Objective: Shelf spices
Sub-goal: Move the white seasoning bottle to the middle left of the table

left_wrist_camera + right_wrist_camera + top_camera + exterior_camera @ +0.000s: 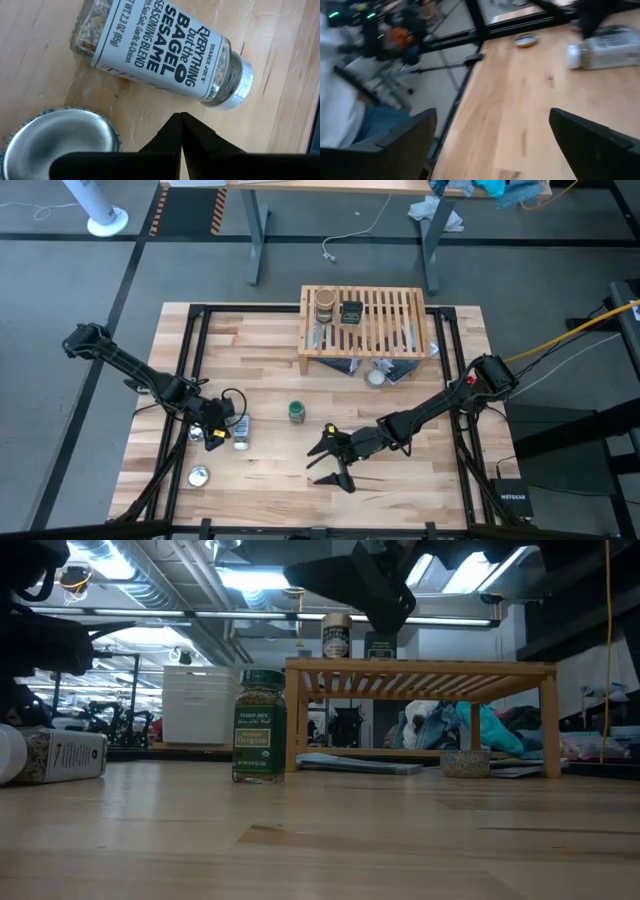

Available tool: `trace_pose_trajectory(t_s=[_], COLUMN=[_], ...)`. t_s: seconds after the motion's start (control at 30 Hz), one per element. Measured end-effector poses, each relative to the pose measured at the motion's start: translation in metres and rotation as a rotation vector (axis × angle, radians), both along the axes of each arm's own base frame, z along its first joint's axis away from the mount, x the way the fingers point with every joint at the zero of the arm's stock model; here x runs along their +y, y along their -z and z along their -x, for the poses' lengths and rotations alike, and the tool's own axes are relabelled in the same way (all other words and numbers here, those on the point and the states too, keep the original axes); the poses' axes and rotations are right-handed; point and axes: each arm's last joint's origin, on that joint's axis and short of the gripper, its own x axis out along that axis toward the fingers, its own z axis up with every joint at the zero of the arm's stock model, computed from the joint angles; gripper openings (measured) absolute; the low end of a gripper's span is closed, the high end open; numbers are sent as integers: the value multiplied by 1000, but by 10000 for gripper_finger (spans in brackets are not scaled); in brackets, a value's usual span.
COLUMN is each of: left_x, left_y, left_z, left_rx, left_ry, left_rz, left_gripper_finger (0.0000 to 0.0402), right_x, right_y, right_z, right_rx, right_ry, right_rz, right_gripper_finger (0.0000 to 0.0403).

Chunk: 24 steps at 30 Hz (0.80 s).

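Note:
The clear white-capped jar (160, 50) lies on its side on the tabletop, seen also as the jar (240, 430) in the high view. My left gripper (180, 119) is shut, with its tips just short of the jar near the cap end. The green-lidded jar (296, 412) stands upright mid-table. My right gripper (328, 463) hovers open right of it and nearer the table's near edge, touching nothing. The shelf (365, 330) stands at the far edge. The tan-brown jar (324, 305) and the dark tin (351, 311) stand on its slats.
A flat silver round piece (198, 475) lies near the near-left corner, close to my left gripper. A short round glass jar stands by the shelf's front edge. Flat packets lie under the shelf (420, 670). Bare wood spans the near-right area (420, 480).

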Motion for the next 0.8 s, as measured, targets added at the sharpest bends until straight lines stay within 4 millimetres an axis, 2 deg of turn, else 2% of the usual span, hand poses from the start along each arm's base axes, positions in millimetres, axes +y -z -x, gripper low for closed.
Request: trace_pose_trajectory(t_s=[0.17, 0.27, 0.43, 0.6, 0.8], left_x=[-2, -2, -2, 0, 10], left_y=[-3, -4, -4, -3, 7], left_z=[-4, -5, -5, -4, 10], left_rx=[-48, -67, -76, -85, 66], left_ry=[1, 0, 0, 15, -71], left_rz=[23, 29, 8, -60, -213], left_gripper_finger=[1, 1, 1, 1, 1], right_x=[-4, -5, -4, 3, 12], right_y=[2, 3, 8, 24, 27], right_z=[-1, -1, -2, -4, -4], right_rx=[16, 20, 40, 62, 23], right_ry=[130, 166, 179, 180, 188], right_rz=[3, 11, -17, -42, -54], right_gripper_finger=[387, 366, 290, 204, 120])
